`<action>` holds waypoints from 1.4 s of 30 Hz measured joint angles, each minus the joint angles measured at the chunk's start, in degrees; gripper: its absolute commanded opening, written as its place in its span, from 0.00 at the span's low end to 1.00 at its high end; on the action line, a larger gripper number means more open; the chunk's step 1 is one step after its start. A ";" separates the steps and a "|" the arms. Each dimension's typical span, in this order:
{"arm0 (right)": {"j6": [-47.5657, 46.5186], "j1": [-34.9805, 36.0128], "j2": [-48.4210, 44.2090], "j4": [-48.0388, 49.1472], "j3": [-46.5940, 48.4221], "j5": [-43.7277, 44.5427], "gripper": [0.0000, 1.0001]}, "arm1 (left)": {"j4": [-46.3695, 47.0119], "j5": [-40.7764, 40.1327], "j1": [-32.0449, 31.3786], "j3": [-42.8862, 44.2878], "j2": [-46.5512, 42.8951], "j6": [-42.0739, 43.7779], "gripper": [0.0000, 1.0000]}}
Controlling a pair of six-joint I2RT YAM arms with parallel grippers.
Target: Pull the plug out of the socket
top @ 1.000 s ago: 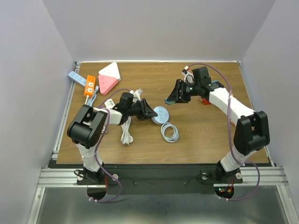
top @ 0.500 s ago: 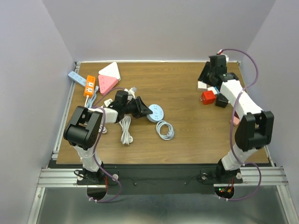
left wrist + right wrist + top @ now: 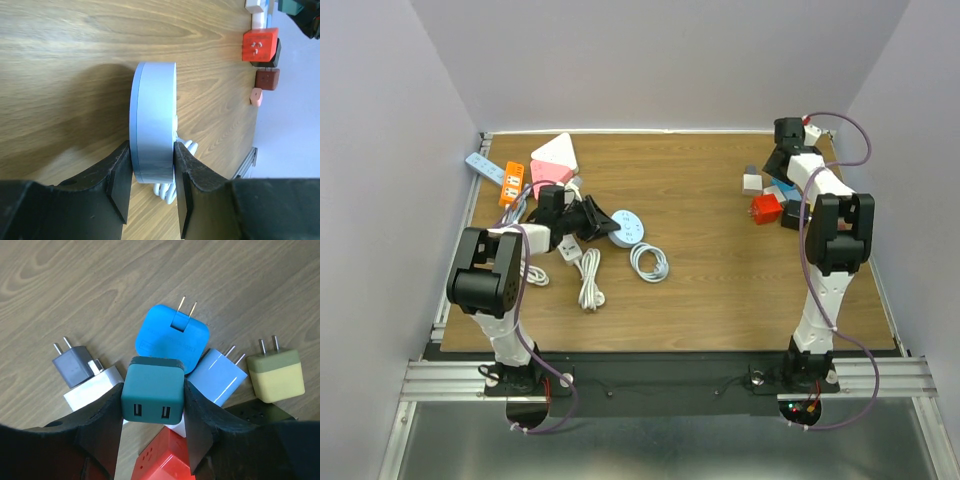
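The round blue-grey socket (image 3: 628,228) is held just above the wood table left of centre. My left gripper (image 3: 595,220) is shut on its rim; in the left wrist view the socket (image 3: 155,115) sits edge-on between the two fingers (image 3: 120,185). Its white coiled cable (image 3: 650,262) lies beside it. My right gripper (image 3: 780,168) is at the far right and is shut on a teal two-port USB plug (image 3: 152,387), held just above a pile of loose plugs. The plug is apart from the socket.
Under the right gripper lie a blue plug (image 3: 172,337), light blue plug (image 3: 220,375), olive plug (image 3: 276,372), grey plug (image 3: 75,365) and red cube (image 3: 766,208). An orange power strip (image 3: 511,183), pink and white triangular sockets (image 3: 550,180) and a white cable (image 3: 588,280) lie at the left.
My right gripper has carried the teal plug from the table's middle to the far right pile. My left gripper has moved the round socket and its cable to the left.
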 measured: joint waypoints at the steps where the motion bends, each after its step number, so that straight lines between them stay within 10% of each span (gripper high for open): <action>1: -0.02 0.04 0.52 -0.04 0.20 0.22 0.00 | -0.09 0.22 0.61 0.00 0.00 0.33 0.00; 4: -0.07 0.09 1.16 -0.17 0.28 0.66 0.01 | -0.63 0.83 2.34 0.20 0.00 1.07 0.00; 8: -0.11 0.09 1.29 -0.15 0.28 0.70 0.33 | -1.31 1.05 4.48 1.01 0.26 2.25 0.02; 13: -0.81 0.09 1.49 -0.15 0.28 -1.29 0.55 | -1.95 1.70 5.90 3.06 1.86 3.28 0.38; 24: -1.62 0.09 1.31 0.02 -2.21 -5.03 0.83 | -5.99 -2.03 7.50 3.96 2.95 6.36 0.61; 26: -1.62 0.09 0.35 -0.15 -3.65 -6.21 1.00 | -6.14 -2.58 7.80 4.04 2.71 6.40 0.76; 42: -2.62 0.09 -34.62 1.27 -16.61 -30.21 1.00 | -11.56 -2.21 8.15 6.69 -11.69 5.51 0.81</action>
